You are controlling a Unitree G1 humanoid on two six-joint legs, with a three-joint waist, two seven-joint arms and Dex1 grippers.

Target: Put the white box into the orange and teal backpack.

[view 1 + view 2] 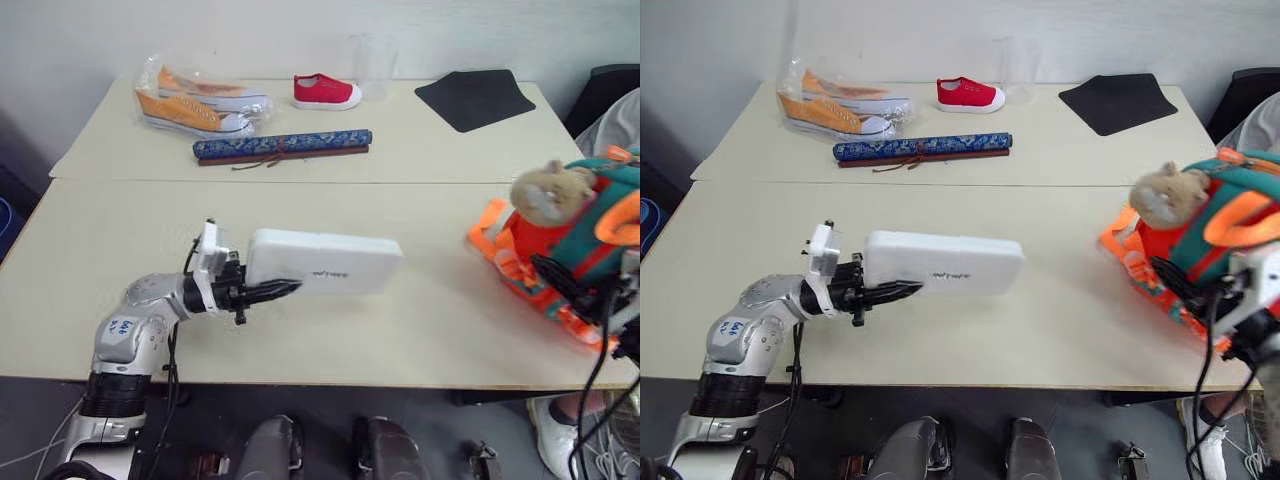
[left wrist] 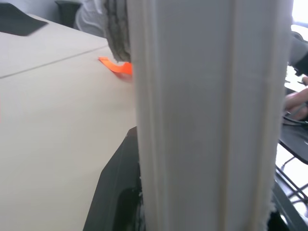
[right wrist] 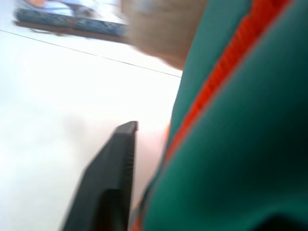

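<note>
Left gripper [image 1: 285, 289] pinches the white box [image 1: 322, 261] at its left end, holding it above the near table [image 1: 120, 250], left of center. The orange and teal backpack [image 1: 560, 250] sits at the table's right near edge, beige plush hamster [image 1: 545, 190] on top. Right gripper [image 3: 126, 144] is pressed against the backpack's teal shell; its fingers are partly open; cannot tell whether they are moving. Blue patterned roll [image 1: 283, 146] lies far.

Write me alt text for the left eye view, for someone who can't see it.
The left gripper holds the white box above a beige table, while the orange and teal backpack with its plush hamster sits at the right edge. Farther back lie orange sneakers, a red shoe, a blue patterned roll and a black mat.
</note>
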